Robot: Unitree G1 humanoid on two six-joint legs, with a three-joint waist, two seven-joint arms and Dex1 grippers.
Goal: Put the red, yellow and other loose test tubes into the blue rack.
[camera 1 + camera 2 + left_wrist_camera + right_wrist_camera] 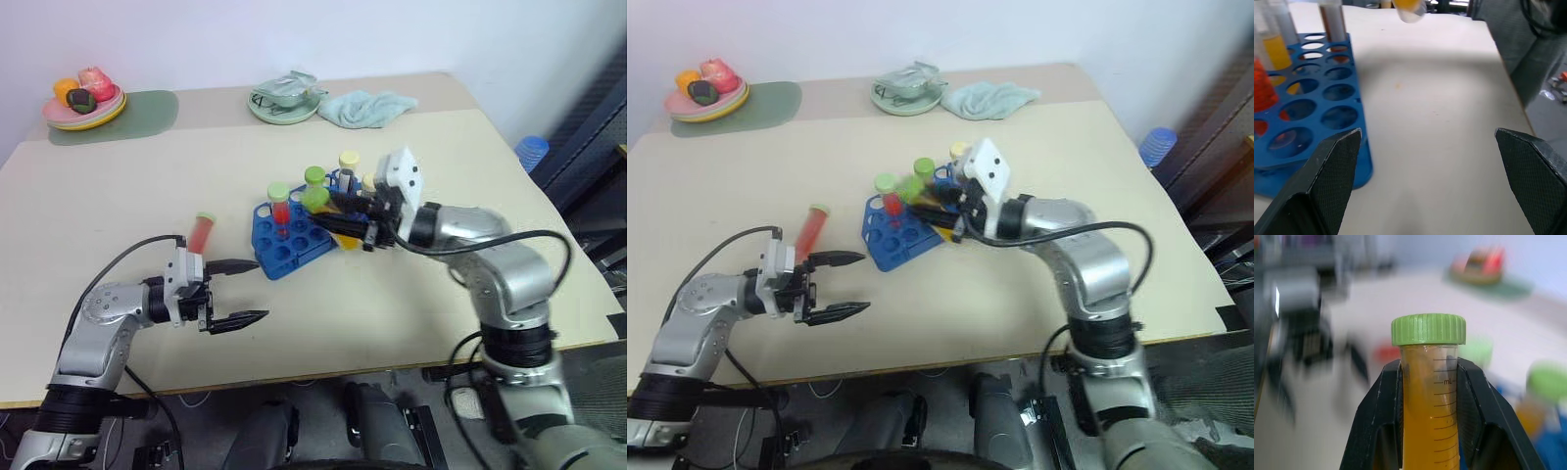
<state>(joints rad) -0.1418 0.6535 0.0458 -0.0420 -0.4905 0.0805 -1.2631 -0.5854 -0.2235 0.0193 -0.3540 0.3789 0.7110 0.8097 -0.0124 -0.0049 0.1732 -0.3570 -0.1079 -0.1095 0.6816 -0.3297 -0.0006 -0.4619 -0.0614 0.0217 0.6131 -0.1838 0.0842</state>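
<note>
Two grippers, one tube held

Plenty of bare table (411, 294) along the lower edge. Lower left, the left gripper (238, 292) gapes wide, empty. Mid-frame, the blue rack (292, 238); right gripper (1427, 377) pinches a yellow tube (1430, 416) beside it. A red tube (201, 233) sits left of the rack.

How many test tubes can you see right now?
6: a red tube on the table left of the blue rack; four in the rack, one red, one yellow and two pale-capped; a yellow tube in the right gripper. Others may be hidden behind it.
</note>
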